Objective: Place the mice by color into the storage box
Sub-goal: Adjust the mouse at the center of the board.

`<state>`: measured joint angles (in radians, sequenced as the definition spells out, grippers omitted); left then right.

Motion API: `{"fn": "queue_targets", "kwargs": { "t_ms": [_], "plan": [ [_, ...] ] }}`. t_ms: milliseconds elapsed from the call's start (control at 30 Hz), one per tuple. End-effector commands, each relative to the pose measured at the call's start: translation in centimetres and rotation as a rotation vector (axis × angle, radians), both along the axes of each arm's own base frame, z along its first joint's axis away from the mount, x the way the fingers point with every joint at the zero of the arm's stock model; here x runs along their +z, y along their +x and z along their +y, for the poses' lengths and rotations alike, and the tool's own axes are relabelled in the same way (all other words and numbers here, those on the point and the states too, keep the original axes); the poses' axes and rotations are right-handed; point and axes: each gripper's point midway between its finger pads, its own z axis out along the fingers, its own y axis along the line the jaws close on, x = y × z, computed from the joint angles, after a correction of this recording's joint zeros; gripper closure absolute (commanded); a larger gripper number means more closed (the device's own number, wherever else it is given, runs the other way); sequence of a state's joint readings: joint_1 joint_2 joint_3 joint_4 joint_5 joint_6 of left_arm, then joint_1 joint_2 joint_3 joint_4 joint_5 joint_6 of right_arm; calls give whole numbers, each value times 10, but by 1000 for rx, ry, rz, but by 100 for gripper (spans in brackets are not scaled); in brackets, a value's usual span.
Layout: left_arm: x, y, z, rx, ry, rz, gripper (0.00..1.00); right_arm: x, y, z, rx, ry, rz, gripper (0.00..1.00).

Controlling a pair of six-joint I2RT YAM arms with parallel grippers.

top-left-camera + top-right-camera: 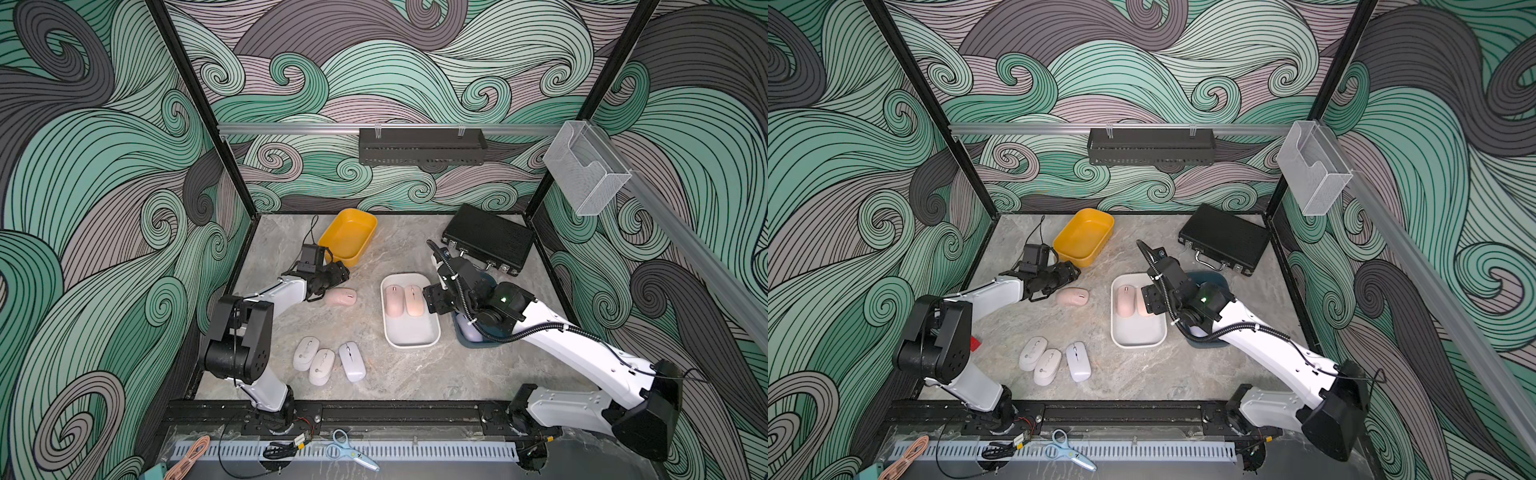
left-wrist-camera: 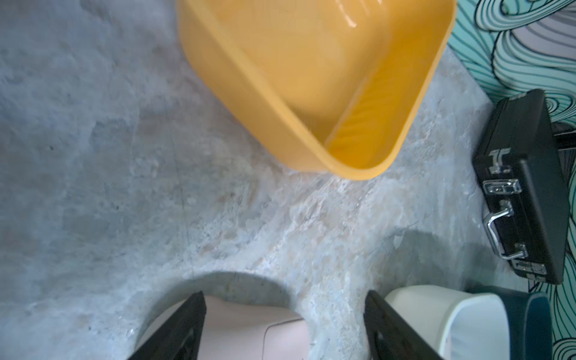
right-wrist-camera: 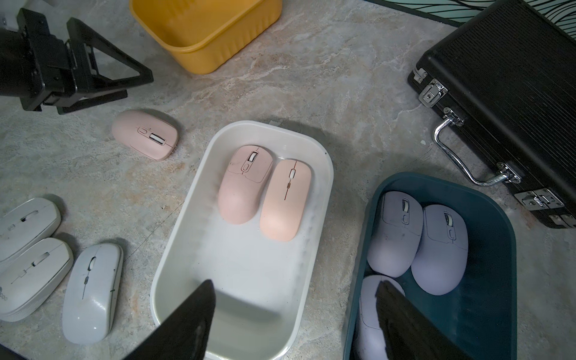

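1. Left gripper [image 2: 285,297]: fingers spread wide and gripping nothing. They hover near the loose pink mouse [image 1: 341,297], which lies flat on the table [image 1: 395,374] left of centre in both top views. Neither pad touches it.
2. Judged reason: the jaws are open near the mouse for a grasp. It probably goes with the other pinks.
3. Right gripper [image 3: 296,285]: fingers apart and empty, hovering above the right rim of the white tray [image 3: 249,265]. Probably parked clear of the left arm's path.
4. The white tray sits mid-frame in the top views. It holds a pink mouse [image 3: 241,187] and a peach-pink mouse [image 3: 285,199] side by side, packed toward one end, so there is room for a third.
5. Teal bin [image 3: 486,280]: just right of the tray, mostly under the right arm in the top views. It holds three lavender mice [image 3: 394,233], one partly behind a finger. That colour looks done.
6. Three off-white mice [image 1: 321,366] sit in a row on the table, lower left of centre, unsorted.
7. Yellow bin [image 1: 349,235]: upper centre, empty, likely meant for the off-whites.
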<state>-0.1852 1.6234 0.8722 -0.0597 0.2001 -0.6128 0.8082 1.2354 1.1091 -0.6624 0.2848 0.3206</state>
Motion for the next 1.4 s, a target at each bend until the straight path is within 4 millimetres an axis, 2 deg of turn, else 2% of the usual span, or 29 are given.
{"fn": "queue_targets", "kwargs": {
  "t_ms": [0, 200, 400, 600, 833, 933, 1067, 1233, 1367],
  "plan": [
    [3, 6, -6, -34, -21, -23, 20, 11, 2, 2, 10, 8, -15, 18],
    [-10, 2, -12, -47, -60, -6, 19, 14, -2, -4, 7, 9, -26, 18],
    [-23, -17, -9, -51, -53, 11, 19, 18, -3, -6, 7, 21, -42, 18],
    [-22, -36, -21, -77, -134, 20, 19, 17, 0, -3, 20, 8, -43, 18],
    [-26, -75, -43, -113, -185, 52, 19, 19, 2, -1, 27, 13, -57, 17],
    [-11, -87, -47, -133, -166, 31, 19, 17, 4, 1, 30, 14, -48, 17],
    [10, -97, -40, -139, -91, 9, 19, 16, 6, 7, 37, 24, -38, 17],
    [21, -106, 6, -75, 232, 209, 20, 19, 8, 14, 51, 37, -26, 17],
    [30, -112, 9, -173, 360, 371, 23, 20, 9, 15, 57, 25, -23, 15]
  ]
}}
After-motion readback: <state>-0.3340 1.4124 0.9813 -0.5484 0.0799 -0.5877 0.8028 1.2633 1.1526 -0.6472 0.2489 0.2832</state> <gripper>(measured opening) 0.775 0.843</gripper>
